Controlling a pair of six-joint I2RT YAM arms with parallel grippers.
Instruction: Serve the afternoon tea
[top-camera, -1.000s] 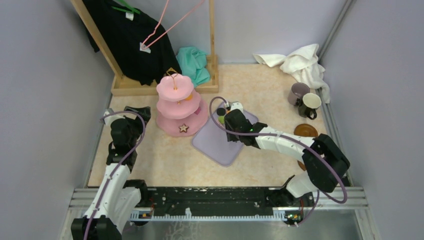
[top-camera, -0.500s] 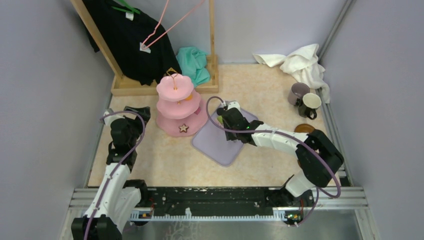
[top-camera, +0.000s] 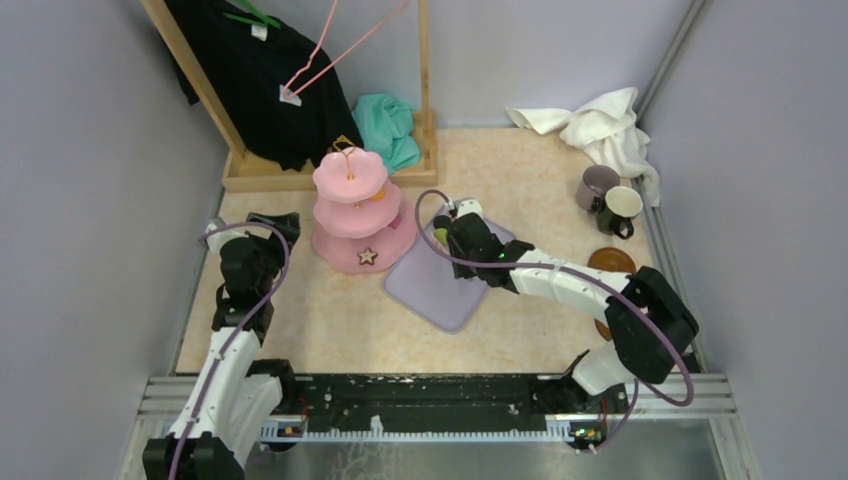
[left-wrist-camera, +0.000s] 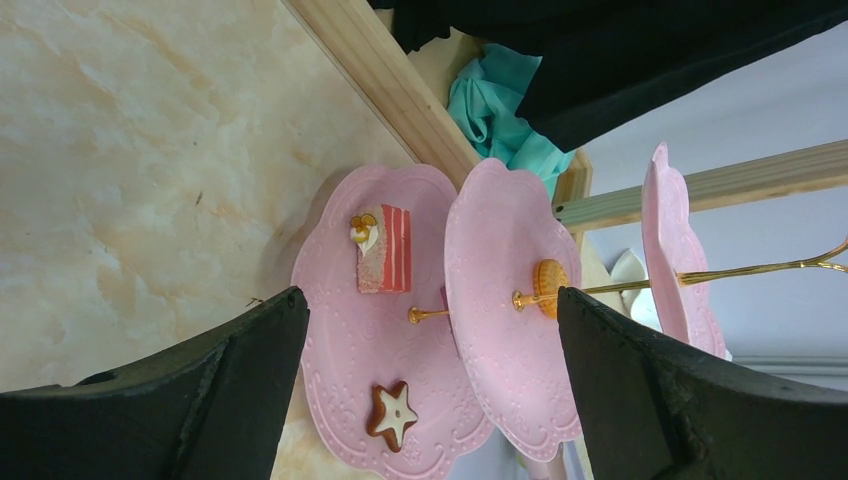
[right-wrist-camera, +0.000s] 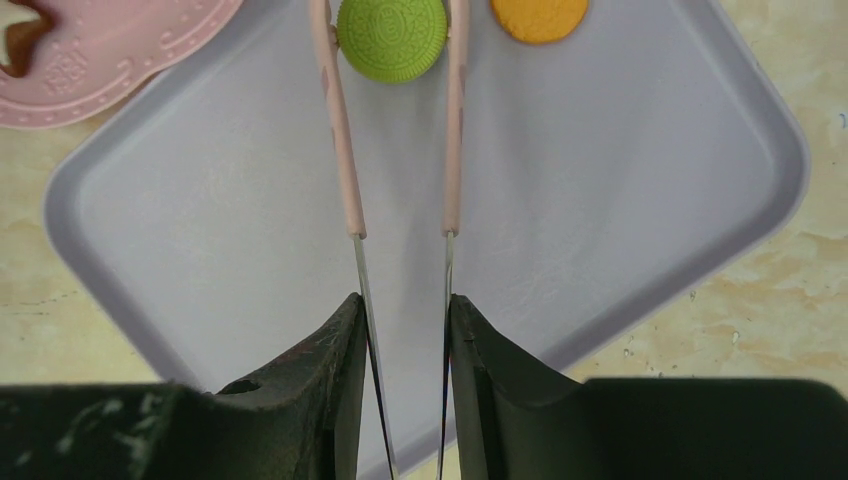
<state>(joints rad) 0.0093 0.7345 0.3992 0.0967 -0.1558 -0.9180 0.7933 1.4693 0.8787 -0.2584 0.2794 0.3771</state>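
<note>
Beige marbled table (top-camera: 330, 320), walled in grey. The step in hand looks like the tongs transfer. The pink tongs (right-wrist-camera: 345, 170) are clamped in the right gripper (right-wrist-camera: 405, 305), and the green round (right-wrist-camera: 392, 38), near the lilac tray's (right-wrist-camera: 560, 200) far corner, is bracketed by their tips, seemingly touched on both sides. A firmer squeeze is probably called for next, then a lift toward the pink stand (top-camera: 352, 215) at the table's far left. The left gripper (left-wrist-camera: 430, 300) is held wide open, nothing in it.

Counted:
- One stand, three tiers.
- Three sweets on it: star (left-wrist-camera: 392, 412), cake slice (left-wrist-camera: 385, 248), orange biscuit (left-wrist-camera: 549, 285).
- Three on the tray, counting the orange round (right-wrist-camera: 539, 15).
- Two mugs by the right edge: mauve mug (top-camera: 597, 186), cream mug (top-camera: 620, 208).
- One saucer (top-camera: 612, 260) clearly seen.
</note>
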